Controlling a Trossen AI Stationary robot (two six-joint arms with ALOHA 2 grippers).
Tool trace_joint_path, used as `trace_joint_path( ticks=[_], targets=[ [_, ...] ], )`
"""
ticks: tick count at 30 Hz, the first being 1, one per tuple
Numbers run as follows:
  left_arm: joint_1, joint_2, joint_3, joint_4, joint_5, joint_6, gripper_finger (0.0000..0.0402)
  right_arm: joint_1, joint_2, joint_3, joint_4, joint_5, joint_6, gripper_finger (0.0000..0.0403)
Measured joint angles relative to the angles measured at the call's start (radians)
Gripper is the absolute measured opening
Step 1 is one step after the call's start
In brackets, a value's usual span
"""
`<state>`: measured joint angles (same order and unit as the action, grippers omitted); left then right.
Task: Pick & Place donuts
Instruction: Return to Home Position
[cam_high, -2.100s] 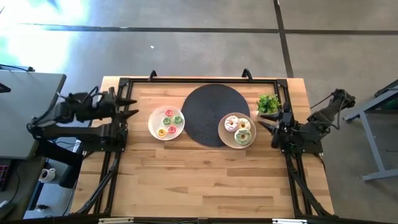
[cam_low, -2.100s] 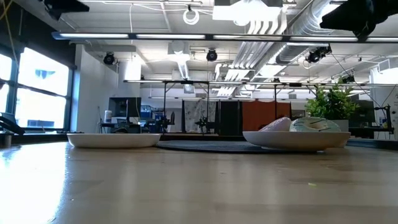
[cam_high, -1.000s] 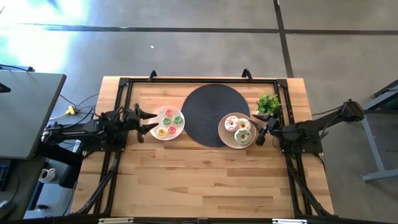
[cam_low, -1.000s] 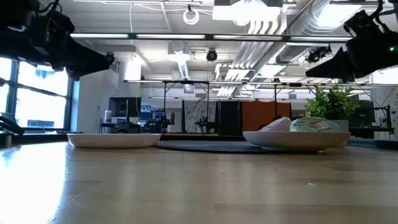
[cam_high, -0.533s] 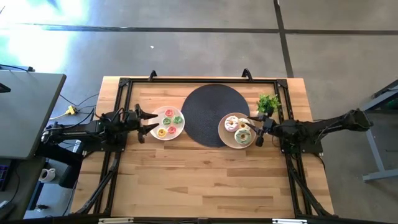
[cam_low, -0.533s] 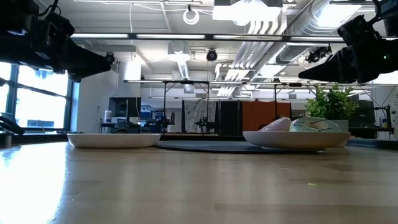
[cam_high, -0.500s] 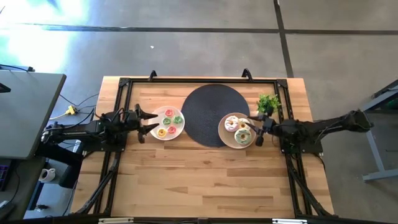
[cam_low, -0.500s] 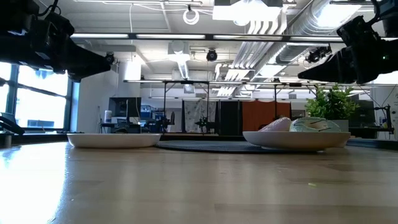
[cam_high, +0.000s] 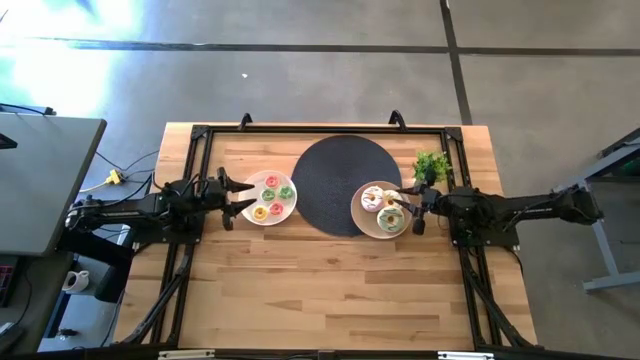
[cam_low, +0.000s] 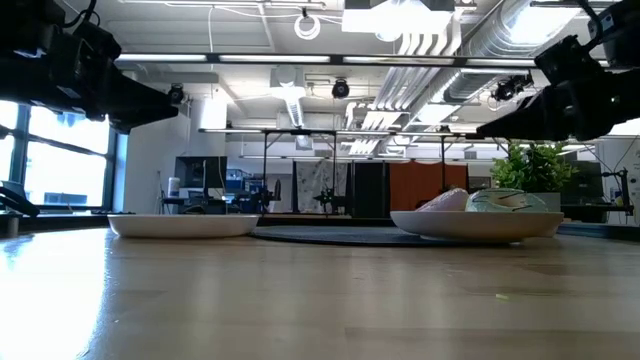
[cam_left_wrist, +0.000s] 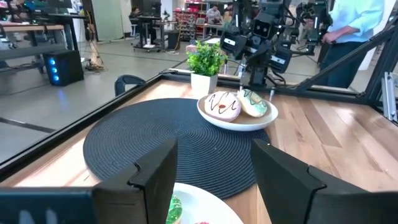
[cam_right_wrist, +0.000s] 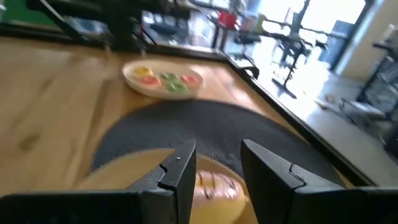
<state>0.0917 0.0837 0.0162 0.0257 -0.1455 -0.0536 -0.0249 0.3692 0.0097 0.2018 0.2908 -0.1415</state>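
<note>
Several tiny donuts (cam_high: 272, 197) with pink, green and yellow icing lie on a small white plate (cam_high: 250, 189) left of the big black disc. Three larger donuts (cam_high: 383, 207) lie on a tan plate (cam_high: 360, 222) at the disc's right edge. My left gripper (cam_high: 241, 196) is open and empty, level, at the small plate's left rim. My right gripper (cam_high: 399, 200) is open and empty, above the right part of the tan plate. In the right wrist view a white-and-pink donut (cam_right_wrist: 214, 185) shows between my fingers, farther off.
The big black woven disc (cam_high: 335, 180) lies at the table's far middle. A small potted plant (cam_high: 432, 165) stands at the far right, close behind my right gripper. Black frame rails run along the table's left, right and far edges. A person stands beyond the table (cam_left_wrist: 354, 25).
My right gripper has gone toward the table's left edge, from the tan plate's right rim to above the plate's right part, staying open. My left gripper has come down to the small plate's left rim. No donut has moved.
</note>
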Motion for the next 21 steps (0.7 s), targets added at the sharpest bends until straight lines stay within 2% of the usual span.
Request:
trace_joint_path(
  ticks=[4,15,21],
  targets=[
    [0.0,-0.001,0.0,0.0,-0.002,0.0,0.0202,-0.002,-0.07,0.0,0.011,-0.043,-0.027,0.0124],
    [0.0,-0.001,-0.001,0.0,-0.002,-0.003,0.0202,-0.002,-0.357,0.0,-0.142,-0.063,-0.059,0.0124],
    [0.0,-0.001,-0.001,0.0,-0.003,-0.003,0.0202,-0.002,-0.346,0.0,-0.152,-0.101,-0.052,0.0124]
  ],
)
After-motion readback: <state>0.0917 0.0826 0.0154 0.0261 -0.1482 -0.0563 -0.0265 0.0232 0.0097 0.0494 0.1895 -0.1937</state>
